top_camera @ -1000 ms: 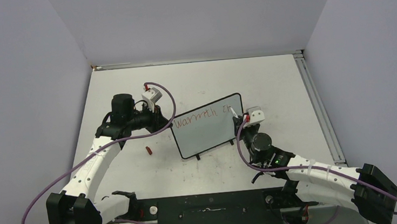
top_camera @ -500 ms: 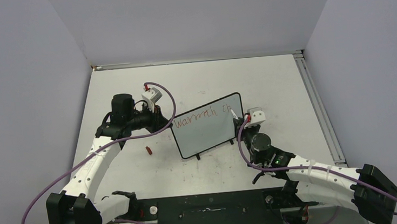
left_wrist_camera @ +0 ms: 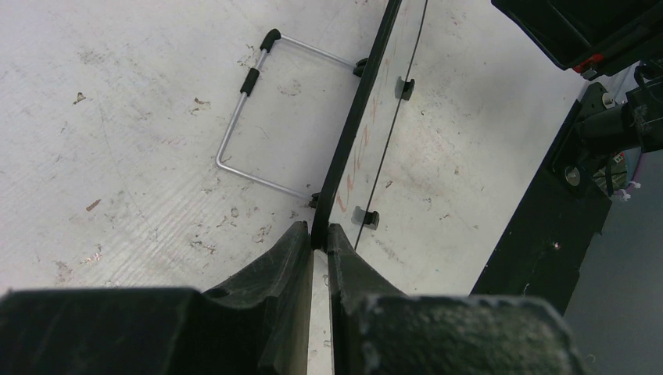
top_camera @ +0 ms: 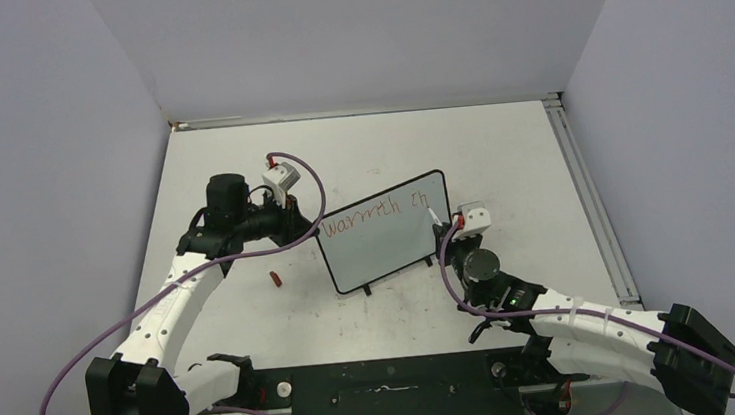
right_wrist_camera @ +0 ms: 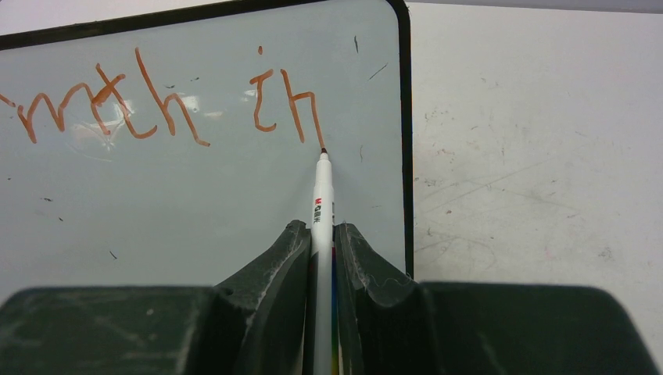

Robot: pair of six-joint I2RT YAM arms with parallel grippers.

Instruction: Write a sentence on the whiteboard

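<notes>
The whiteboard (top_camera: pixel 387 241) stands tilted mid-table, black-framed, with red writing (top_camera: pixel 374 215) reading "warmth in" along its top. My left gripper (top_camera: pixel 302 223) is shut on the board's left edge; in the left wrist view the jaws (left_wrist_camera: pixel 319 234) pinch the black frame (left_wrist_camera: pixel 356 117). My right gripper (top_camera: pixel 443 229) is shut on a white marker (right_wrist_camera: pixel 322 211), whose tip touches the board (right_wrist_camera: pixel 195 203) at the foot of the "n" (right_wrist_camera: pixel 301 109) near the right frame.
A small red marker cap (top_camera: pixel 273 278) lies on the table left of the board. The board's wire stand (left_wrist_camera: pixel 250 101) rests behind it. The table (top_camera: pixel 500 156) is scuffed white, with a rail along its right edge (top_camera: pixel 583 189).
The marker tip has drawn the "n" stroke down, finishing "in". The right gripper shifted slightly right and down. The left arm has not moved.
</notes>
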